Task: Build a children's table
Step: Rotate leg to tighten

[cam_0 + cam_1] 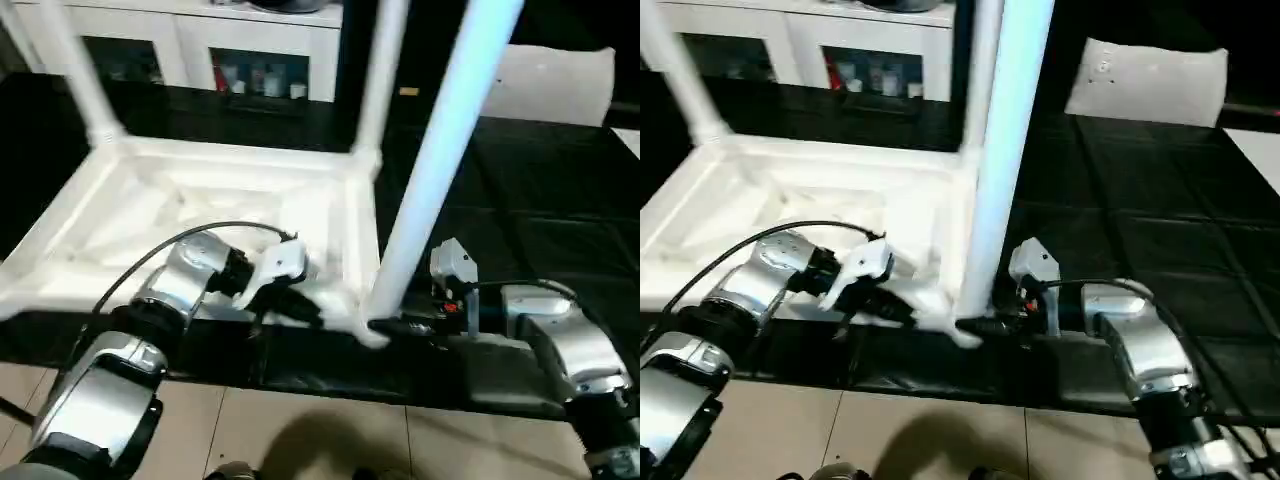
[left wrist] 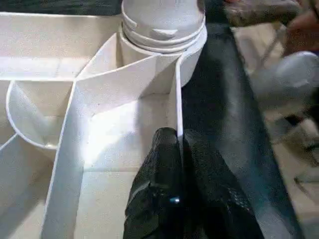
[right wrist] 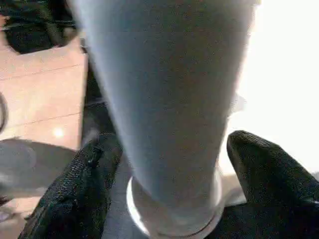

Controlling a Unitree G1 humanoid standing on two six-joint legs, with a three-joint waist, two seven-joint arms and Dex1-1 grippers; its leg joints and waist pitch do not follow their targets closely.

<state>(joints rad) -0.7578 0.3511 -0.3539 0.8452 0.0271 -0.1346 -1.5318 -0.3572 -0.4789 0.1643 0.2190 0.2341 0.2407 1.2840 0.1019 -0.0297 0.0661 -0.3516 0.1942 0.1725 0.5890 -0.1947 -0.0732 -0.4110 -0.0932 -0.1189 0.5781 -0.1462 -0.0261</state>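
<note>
The tabletop (image 1: 210, 215) lies upside down in the left half of the head views, its ribbed underside facing up, resting on a black surface (image 1: 520, 240) whose near edge runs across the lower part of the frame. Three white legs stand in its corner sockets: one at the far left corner (image 1: 75, 70), one at the far right corner (image 1: 380, 80), and a near leg (image 1: 440, 160) that rises from the near right corner, bottom centre of the frame, and leans toward the upper right.

The left gripper (image 2: 179, 149) sits at the near rim of the tabletop, just left of that near corner; in its wrist view the two black fingers (image 2: 159, 169) are pressed together on the thin upright rim wall, one on each side of it, with the socket and the leg's base just beyond. The right gripper (image 3: 169, 164) reaches in from the right at the foot of the near leg; its black fingers (image 3: 269, 174) stand apart on either side of the leg, close to it, though whether they touch it is hard to tell.

Beyond the surface, in the upper left, stand white glass-door cabinets (image 1: 250, 50), and a flat white sheet (image 1: 1150, 75) lies in the upper right. Pale floor tiles (image 1: 320, 430) show along the bottom edge
</note>
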